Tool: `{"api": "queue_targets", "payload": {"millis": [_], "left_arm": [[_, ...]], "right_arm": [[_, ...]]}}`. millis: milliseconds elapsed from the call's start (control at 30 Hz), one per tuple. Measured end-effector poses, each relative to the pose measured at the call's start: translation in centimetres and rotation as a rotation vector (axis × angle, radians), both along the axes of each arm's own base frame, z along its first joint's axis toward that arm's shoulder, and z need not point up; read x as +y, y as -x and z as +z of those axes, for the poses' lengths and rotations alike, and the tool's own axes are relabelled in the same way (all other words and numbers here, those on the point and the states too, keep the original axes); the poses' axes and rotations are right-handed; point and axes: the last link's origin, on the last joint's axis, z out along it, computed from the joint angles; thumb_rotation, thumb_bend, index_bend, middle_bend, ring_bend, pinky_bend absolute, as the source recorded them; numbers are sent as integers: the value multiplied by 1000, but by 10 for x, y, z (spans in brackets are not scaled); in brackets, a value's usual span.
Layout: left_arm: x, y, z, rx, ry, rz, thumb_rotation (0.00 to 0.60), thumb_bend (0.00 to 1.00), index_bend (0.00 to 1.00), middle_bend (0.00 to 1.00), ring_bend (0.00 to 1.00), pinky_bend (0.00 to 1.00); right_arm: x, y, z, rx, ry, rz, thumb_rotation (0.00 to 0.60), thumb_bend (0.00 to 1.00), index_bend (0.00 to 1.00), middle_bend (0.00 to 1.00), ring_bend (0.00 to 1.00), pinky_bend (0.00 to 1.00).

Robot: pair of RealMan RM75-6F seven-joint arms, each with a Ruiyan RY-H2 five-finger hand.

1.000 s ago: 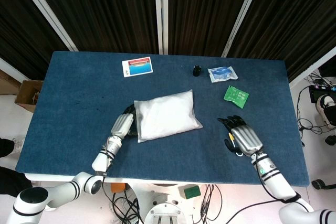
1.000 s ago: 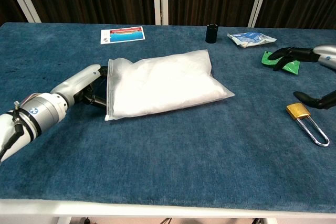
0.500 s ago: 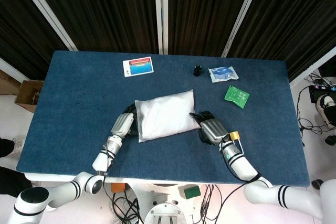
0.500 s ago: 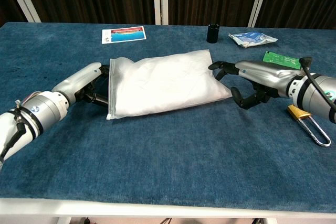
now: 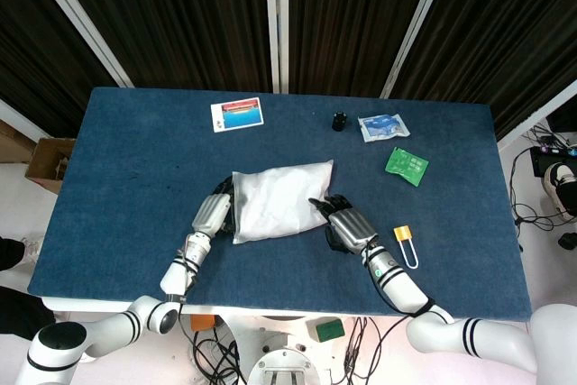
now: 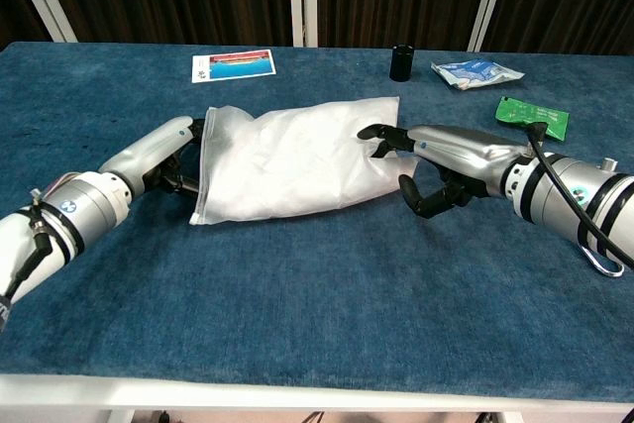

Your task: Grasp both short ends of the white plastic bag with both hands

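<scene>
Bench [image 5: 135,160]: blue felt, white plastic bag [image 5: 275,200] centred.
Left hand [image 5: 215,212]: grips bag's left end.
Right hand [image 5: 347,223]: fingers spread over right end, grasp pending.

A bench [image 5: 135,160] covered in dark blue felt fills the middle of the head view, its white edge showing along the near side. Behind it hang black pleated curtains [image 5: 189,15], split by white upright frames [image 5: 277,20] and slanted white bars. The floor [image 5: 13,214] is pale. A brown cardboard box [image 5: 47,161] sits at the left, and black cables [image 5: 532,205] trail across the floor on the right. Light is even and bright.
</scene>
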Motion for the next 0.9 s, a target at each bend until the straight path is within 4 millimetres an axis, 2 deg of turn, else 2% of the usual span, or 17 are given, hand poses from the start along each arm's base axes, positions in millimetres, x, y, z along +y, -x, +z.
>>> {"api": "queue_targets", "payload": {"millis": [133, 200, 333, 367, 500, 600, 733, 900], "left_arm": [[0, 0, 5, -4, -27, -10, 600, 557, 766, 237, 0, 85], [0, 2, 9, 1, -41, -15, 600, 560, 773, 244, 0, 85], [-1, 7, 18, 16, -61, -22, 600, 560, 784, 253, 0, 86], [-1, 8, 20, 18, -65, -22, 600, 560, 786, 254, 0, 85], [-4, 12, 26, 18, -73, -15, 600, 560, 791, 258, 0, 86], [-7, 16, 31, 18, -78, -10, 600, 560, 797, 262, 0, 86], [-11, 21, 37, 9, -90, 1, 600, 559, 798, 262, 0, 85], [-14, 23, 40, 4, -94, 7, 600, 559, 798, 262, 0, 85]], "right_arm": [[0, 4, 3, -3, 7, -5, 600, 778, 1, 168, 35, 73], [-1, 6, 6, -5, 14, -4, 600, 743, 1, 168, 35, 73], [0, 10, 15, -6, 38, 6, 600, 520, 1, 169, 35, 73], [0, 12, 18, -2, 49, 9, 600, 435, 1, 169, 35, 73], [1, 18, 31, 7, 94, 10, 600, 286, 1, 174, 35, 74], [2, 24, 42, 12, 132, 4, 600, 234, 12, 177, 35, 74], [2, 29, 58, 16, 177, -7, 600, 223, 49, 186, 36, 74], [2, 30, 63, 17, 217, -35, 600, 223, 203, 205, 36, 74]]}}
